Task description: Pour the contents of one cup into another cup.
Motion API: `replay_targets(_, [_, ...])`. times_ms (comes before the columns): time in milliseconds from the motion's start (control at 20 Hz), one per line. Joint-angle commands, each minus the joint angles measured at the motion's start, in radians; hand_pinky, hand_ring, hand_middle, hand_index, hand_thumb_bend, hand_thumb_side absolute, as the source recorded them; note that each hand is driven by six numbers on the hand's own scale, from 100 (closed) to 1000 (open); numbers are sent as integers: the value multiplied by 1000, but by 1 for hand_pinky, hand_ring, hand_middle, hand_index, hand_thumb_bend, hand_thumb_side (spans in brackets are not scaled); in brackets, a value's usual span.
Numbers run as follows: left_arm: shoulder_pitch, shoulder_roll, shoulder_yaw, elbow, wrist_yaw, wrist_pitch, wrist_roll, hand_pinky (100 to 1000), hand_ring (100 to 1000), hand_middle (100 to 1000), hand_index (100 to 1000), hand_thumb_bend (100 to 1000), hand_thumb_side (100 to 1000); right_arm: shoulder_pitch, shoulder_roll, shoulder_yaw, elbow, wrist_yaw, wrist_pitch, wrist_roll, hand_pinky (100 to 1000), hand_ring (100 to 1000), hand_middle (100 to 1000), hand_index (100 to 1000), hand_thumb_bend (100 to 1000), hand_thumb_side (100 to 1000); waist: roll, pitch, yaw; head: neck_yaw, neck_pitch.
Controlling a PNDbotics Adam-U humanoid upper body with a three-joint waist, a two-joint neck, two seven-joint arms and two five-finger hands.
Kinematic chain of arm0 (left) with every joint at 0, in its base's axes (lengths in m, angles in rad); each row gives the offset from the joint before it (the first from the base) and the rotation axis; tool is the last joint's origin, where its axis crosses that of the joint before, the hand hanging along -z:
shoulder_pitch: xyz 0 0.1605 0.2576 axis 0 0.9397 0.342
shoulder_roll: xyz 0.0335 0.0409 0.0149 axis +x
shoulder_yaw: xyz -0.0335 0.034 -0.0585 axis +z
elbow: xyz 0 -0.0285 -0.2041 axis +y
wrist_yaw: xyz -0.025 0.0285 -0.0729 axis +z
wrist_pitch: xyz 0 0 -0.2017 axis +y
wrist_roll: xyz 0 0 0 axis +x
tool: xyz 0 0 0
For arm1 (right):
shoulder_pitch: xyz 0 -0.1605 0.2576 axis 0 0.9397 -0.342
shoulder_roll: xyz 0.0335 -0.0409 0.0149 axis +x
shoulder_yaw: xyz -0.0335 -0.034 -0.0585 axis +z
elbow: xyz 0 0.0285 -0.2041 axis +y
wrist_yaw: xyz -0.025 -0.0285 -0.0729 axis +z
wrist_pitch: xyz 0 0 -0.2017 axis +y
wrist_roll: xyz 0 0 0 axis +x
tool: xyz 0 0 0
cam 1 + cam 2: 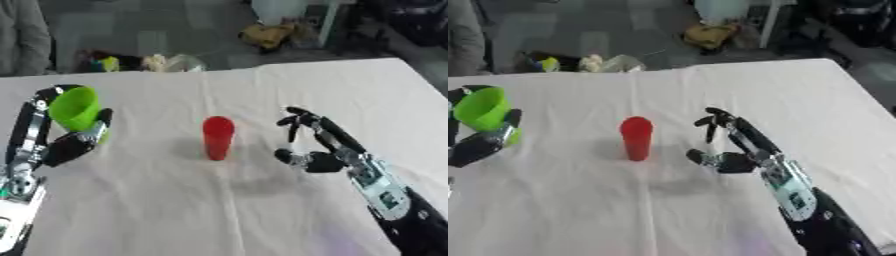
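The green cup [75, 108] sat at the left edge of the frame, enclosed by the left hand [77, 142], whose fingers and thumb curled round its lower wall. The cup was tilted, its open mouth turned up and toward the camera; it was lifted clear of the white tablecloth [262, 90]. Its contents were not visible.

The red cup [218, 137] stood upright near the centre of the frame, apart from both hands. The right hand [732, 142] was positioned just right of the red cup, not touching it, with the fingers spread, slightly bent and holding nothing.

Handling assessment: both cups appeared to be thin-walled plastic tumblers, probably light, smooth and liable to flex under squeeze. The tall, narrow red cup appeared easy to tip if nudged at the rim. The recommended hold point was the mid-wall, thumb opposing fingers, clear of the rim so the pouring lip stayed free. Steadying the red cup low on its wall was advisable during the pour.
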Motion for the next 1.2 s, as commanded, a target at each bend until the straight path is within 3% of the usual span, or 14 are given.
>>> replay_targets(50, [-12, 12, -5, -36, 20, 3, -10, 389, 351, 393, 709, 218, 324, -30, -4, -12, 29, 10, 0, -31, 942, 1000, 461, 809, 536, 755, 3, -16, 7, -9, 1])
replay_targets(500, [-9, -2, -17, -62, 41, 6, -24, 399, 358, 397, 714, 215, 327, -83, 14, -12, 116, 49, -8, -97, 944, 1000, 465, 805, 545, 751, 11, -15, 33, -18, -6])
replay_targets(1200, [-23, -18, -31, -85, 56, 6, -38, 402, 361, 398, 714, 205, 325, -164, 50, 11, 206, 137, -38, -118, 948, 1000, 463, 807, 551, 751, 16, -6, 68, -40, -23])
